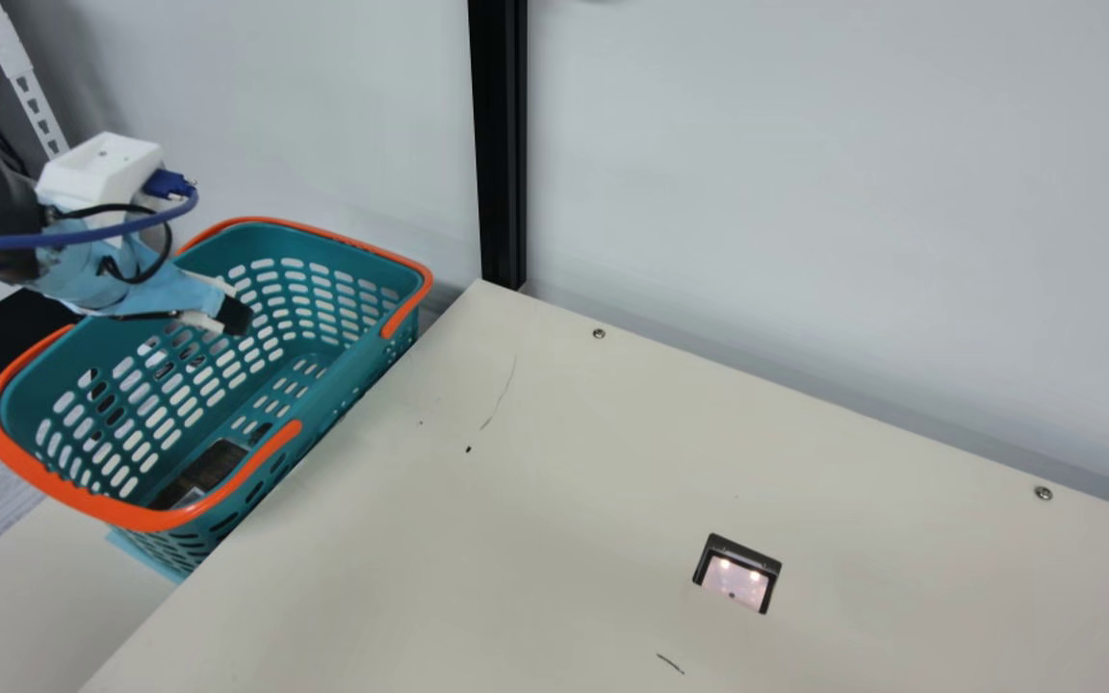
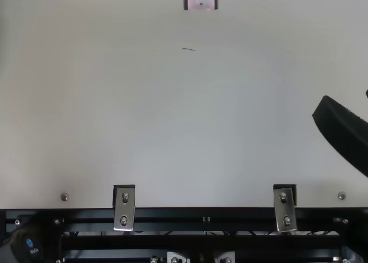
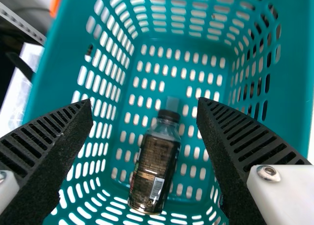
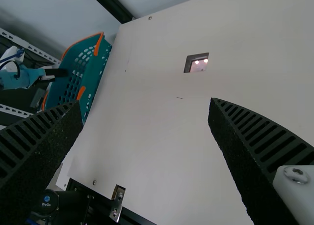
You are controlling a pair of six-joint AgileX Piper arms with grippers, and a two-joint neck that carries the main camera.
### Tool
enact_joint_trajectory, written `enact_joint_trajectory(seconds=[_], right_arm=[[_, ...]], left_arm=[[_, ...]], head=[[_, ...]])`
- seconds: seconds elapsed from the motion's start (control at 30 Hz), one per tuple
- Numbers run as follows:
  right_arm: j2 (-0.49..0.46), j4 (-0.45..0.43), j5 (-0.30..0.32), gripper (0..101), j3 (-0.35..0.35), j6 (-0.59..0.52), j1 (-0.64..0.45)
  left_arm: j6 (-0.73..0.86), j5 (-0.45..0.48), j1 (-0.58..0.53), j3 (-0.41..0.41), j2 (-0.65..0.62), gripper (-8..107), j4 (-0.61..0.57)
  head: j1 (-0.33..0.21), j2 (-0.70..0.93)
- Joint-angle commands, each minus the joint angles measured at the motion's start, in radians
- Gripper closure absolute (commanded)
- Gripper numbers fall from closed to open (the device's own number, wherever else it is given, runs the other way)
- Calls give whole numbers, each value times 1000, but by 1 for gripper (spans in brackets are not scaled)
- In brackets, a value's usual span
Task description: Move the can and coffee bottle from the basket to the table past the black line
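Note:
In the main view my left gripper hangs over the teal basket. The left wrist view has this gripper open, with a dark coffee bottle lying on the basket floor below and between its fingers, untouched. Part of the bottle is visible in the basket's near end in the main view. My right gripper's black finger enters the top view at the right. Seen from its own wrist, the right gripper is open over the table, holding nothing.
Orange handles rest along the basket's rim. A dark-framed square with two lights is set in the cream table. A black upright post stands behind the table's back corner; metal brackets line the front rail.

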Motion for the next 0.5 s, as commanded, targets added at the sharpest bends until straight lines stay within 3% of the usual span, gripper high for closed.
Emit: enact_joint_trajectory(seconds=[0.0, 0.23, 0.47], right_arm=[[0, 0, 0, 0, 0, 0, 0], [0, 0, 0, 0, 0, 0, 0], [0, 0, 0, 0, 0, 0, 0]], left_arm=[[4, 48, 3, -36, 52, 9, 8], [25, 121, -2, -103, 153, 9, 49], [46, 135, -17, -116, 224, 9, 108]], head=[[-21, 15], [-21, 15], [-21, 15]])
